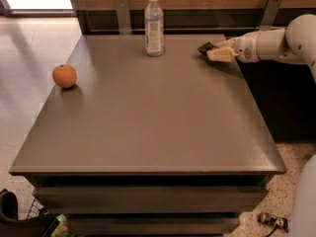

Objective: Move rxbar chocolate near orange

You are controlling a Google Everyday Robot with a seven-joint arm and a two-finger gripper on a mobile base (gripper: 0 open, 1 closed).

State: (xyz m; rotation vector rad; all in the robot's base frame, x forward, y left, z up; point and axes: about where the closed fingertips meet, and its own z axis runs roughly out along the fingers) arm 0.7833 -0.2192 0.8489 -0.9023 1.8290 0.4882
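The rxbar chocolate (204, 48) is a small black bar at the table's far right, and only its left end shows past the fingers. My gripper (213, 52), on the white arm reaching in from the right, is shut on it and holds it slightly above the tabletop. The orange (64, 76) sits on the table's left side, near the left edge and far from the gripper.
A clear plastic bottle (154, 24) with a white cap stands upright at the back middle of the grey table (148, 127), left of the gripper. A wooden wall with metal brackets runs behind the table. Bags lie on the floor at the lower left.
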